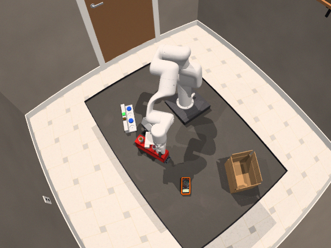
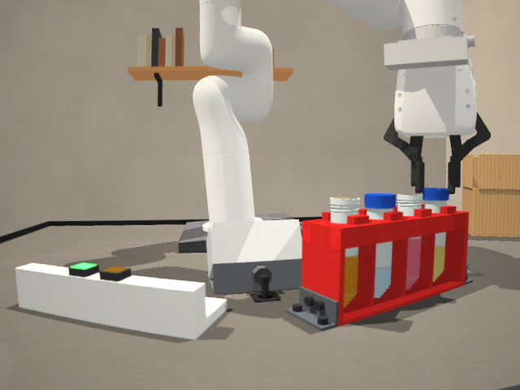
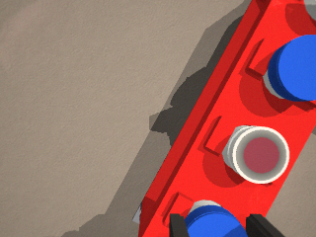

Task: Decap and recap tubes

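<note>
At the right end of the red rack point(image 2: 386, 235), the pincer point(image 2: 435, 184) clamps a blue cap point(image 2: 435, 193) atop its tube, recapping underway; twisting down likely follows.

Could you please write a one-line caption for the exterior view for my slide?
Gripper shut on a blue cap at the end tube of the red rack, green lamp lit.

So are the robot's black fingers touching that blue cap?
Touching. The wrist view shows the blue cap wedged between both fingers with no gap, and the gripper is shut on it above the red rack.
</note>
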